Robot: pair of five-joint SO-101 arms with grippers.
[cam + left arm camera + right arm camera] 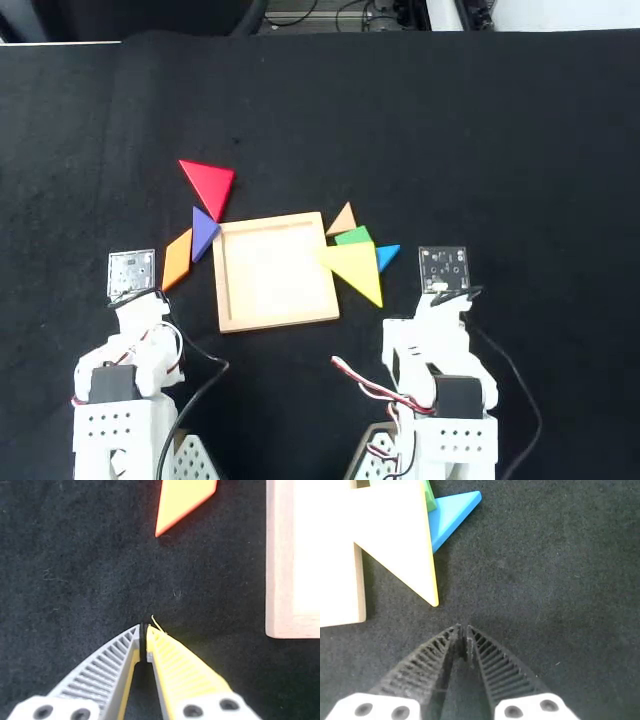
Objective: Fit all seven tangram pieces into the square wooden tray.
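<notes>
**Tangram layout.** The table (500, 130) carries the square wooden tray (277, 300) near its centre. Toward the near edge, the left gripper (145, 640) and right gripper (462, 635) are each clenched on nothing above bare cloth, as resolved in the wrist views. The yellow triangle (357, 268) is lapped over the tray's right rim. In the high view the red triangle (209, 182), orange parallelogram (177, 258) and purple triangle (204, 232) are seen left of the tray, and the green piece (352, 237), tan triangle (342, 219) and blue triangle (386, 256) right.

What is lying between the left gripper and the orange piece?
The stretch is bare: in the left wrist view, plain black cloth runs from the left gripper to the orange piece.
</notes>
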